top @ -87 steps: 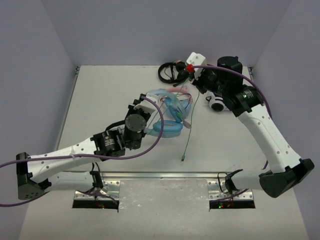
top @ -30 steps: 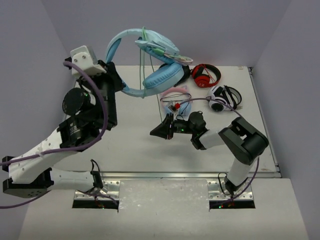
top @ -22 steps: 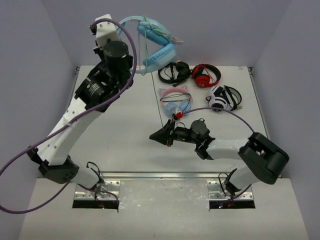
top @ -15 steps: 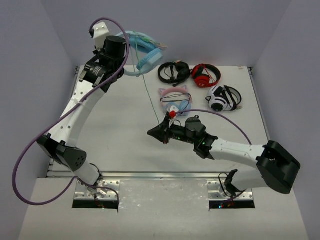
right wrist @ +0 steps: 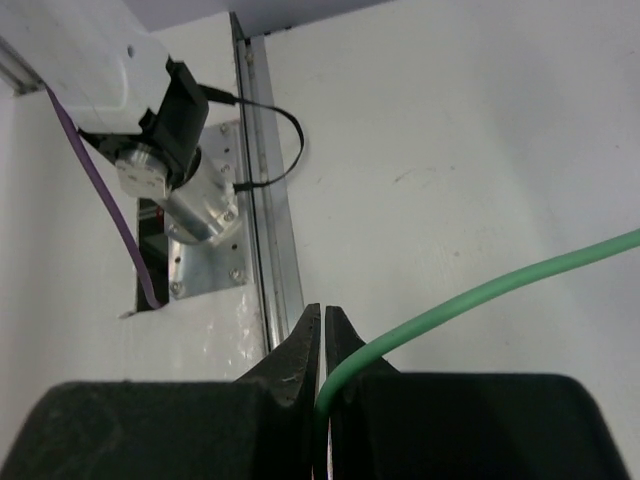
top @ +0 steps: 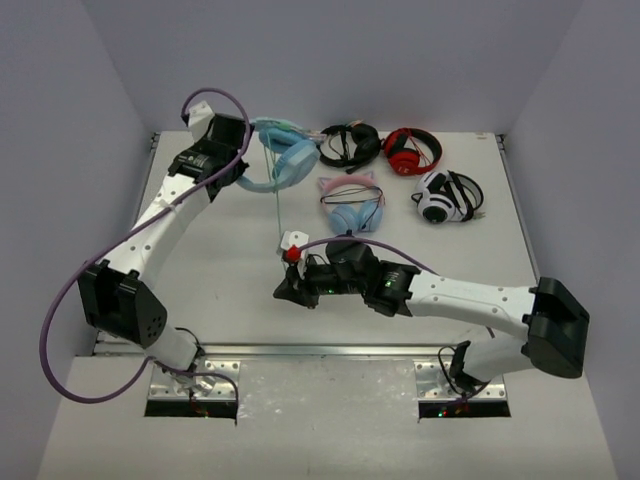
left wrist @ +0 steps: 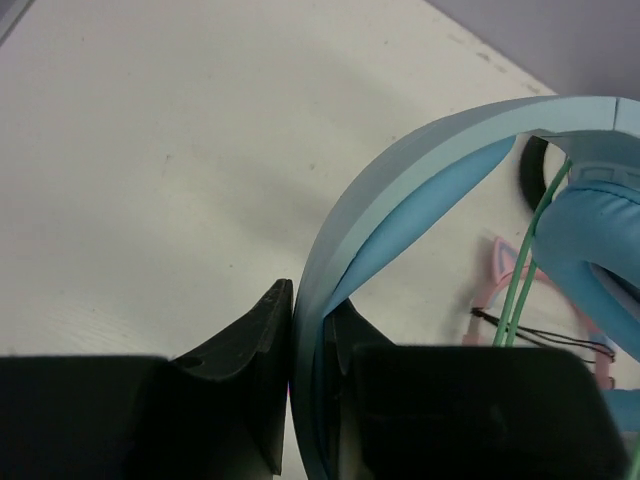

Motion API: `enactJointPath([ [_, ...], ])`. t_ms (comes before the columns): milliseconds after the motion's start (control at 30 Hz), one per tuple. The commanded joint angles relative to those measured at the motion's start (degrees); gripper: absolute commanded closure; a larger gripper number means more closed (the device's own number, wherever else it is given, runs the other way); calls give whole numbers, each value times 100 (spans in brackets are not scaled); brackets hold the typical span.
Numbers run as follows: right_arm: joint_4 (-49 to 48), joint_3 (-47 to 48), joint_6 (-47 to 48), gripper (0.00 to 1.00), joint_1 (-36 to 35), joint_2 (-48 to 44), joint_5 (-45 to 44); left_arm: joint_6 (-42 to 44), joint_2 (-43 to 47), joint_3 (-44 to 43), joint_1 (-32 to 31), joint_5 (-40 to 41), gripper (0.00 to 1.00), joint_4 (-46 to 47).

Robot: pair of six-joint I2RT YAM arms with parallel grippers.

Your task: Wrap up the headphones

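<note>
Your left tool (left wrist: 308, 310) is clamped on the headband (left wrist: 400, 170) of the headphones (top: 290, 165), at the back left of the counter (top: 200, 270). Your right tool (right wrist: 322, 325) pinches the green cable (right wrist: 480, 290) down low, w/ the cable pulled straight btw them, prob so it winds neat.

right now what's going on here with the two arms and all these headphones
The left claw is shut on the headband of the light blue headphones at the far left of the table. The right claw is shut on their green cable, which runs taut from the headphones to the near middle. A black pair, a red pair, a white-and-black pair and a cat-ear pair lie untouched.
</note>
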State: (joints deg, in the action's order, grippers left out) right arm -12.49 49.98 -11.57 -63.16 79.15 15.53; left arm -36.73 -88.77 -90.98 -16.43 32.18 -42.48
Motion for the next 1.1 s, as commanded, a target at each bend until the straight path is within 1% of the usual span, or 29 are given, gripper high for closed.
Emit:
enactJointPath([
  [0, 842, 459, 673, 99, -100, -331, 345, -335, 597, 606, 131, 288, 100, 1259],
  [33, 1489, 895, 874, 99, -100, -304, 345, -274, 755, 764, 122, 262, 100, 1434],
  [67, 1774, 1126, 1041, 99, -92, -278, 276, -178, 852, 914, 113, 201, 100, 1540],
  [100, 2055, 1328, 1435, 99, -74, -260, 197, 67, 940, 1194, 52, 166, 99, 1637],
  [133, 2554, 1748, 1647, 99, 39, -208, 135, 235, 1097, 1327, 8, 113, 100, 1829],
  [167, 2802, 1970, 2015, 99, 136, -181, 65, 593, 1177, 1572, -97, 17, 100, 1935],
  [200, 3048, 2190, 2167, 99, 259, -138, 47, 771, 1256, 1705, -159, -54, 100, 2032],
  [233, 3538, 2688, 2333, 99, 556, -15, 90, 964, 1440, 1863, -211, -124, 100, 2259],
  [267, 3769, 2936, 2509, 99, 698, 55, 247, 1140, 1511, 2012, -273, -316, 100, 2409],
  [300, 3989, 3156, 2989, 99, 812, 117, 170, 1542, 1590, 2284, -413, -388, 100, 2533],
  [333, 4226, 3481, 3273, 99, 805, 213, -74, 1746, 1652, 2365, -536, -371, 100, 2699],
  [367, 4316, 3597, 3536, 99, 805, 258, -468, 2001, 1635, 2409, -694, -353, 100, 2797],
  [400, 4369, 3685, 3965, 99, 814, 284, -698, 2638, 1592, 2427, -1183, -101, 100, 2867],
  [467, 4474, 3923, 4302, 99, 814, 381, -1050, 3143, 1372, 2375, -1599, 445, 100, 3017],
  [500, 4501, 3976, 4521, 99, 822, 416, -1409, 3328, 1319, 2313, -1749, 438, 100, 3009],
  [533, 4658, 4150, 4602, 99, 814, 460, -1482, 3330, 1284, 2278, -1767, 386, 100, 2939],
  [567, 4738, 4230, 4681, 99, 822, 539, -1535, 3330, 1310, 2278, -1785, 133, 100, 2938],
  [633, 4834, 4301, 4857, 99, 831, 583, -1895, 3488, 1520, 2523, -1881, -71, 100, 3287],
  [667, 4800, 4266, 4971, 99, 822, 566, -2035, 3636, 1599, 2724, -1978, -429, 100, 3403],
  [700, 4730, 4170, 5024, 99, 849, 549, -2323, 3795, 1756, 2822, -2066, -458, 100, 3639],
  [767, 4695, 4091, 5086, 99, 901, 470, -2484, 3980, 1898, 2980, -2180, -397, 100, 3738],
  [867, 4467, 3924, 5112, 99, 998, 294, -2765, 4042, 2004, 3077, -2198, -414, 100, 3712],
  [900, 4187, 3862, 5139, 99, 1024, 267, -3088, 4060, 2013, 3095, -2224, -467, 100, 3712],
  [933, 4054, 3818, 5147, 99, 1042, 241, -3230, 4060, 2022, 3147, -2259, -589, 100, 3703],
  [1067, 3649, 3765, 5226, 99, 1182, 223, -3732, 3989, 1820, 3016, -2382, -828, 100, 3440],
])
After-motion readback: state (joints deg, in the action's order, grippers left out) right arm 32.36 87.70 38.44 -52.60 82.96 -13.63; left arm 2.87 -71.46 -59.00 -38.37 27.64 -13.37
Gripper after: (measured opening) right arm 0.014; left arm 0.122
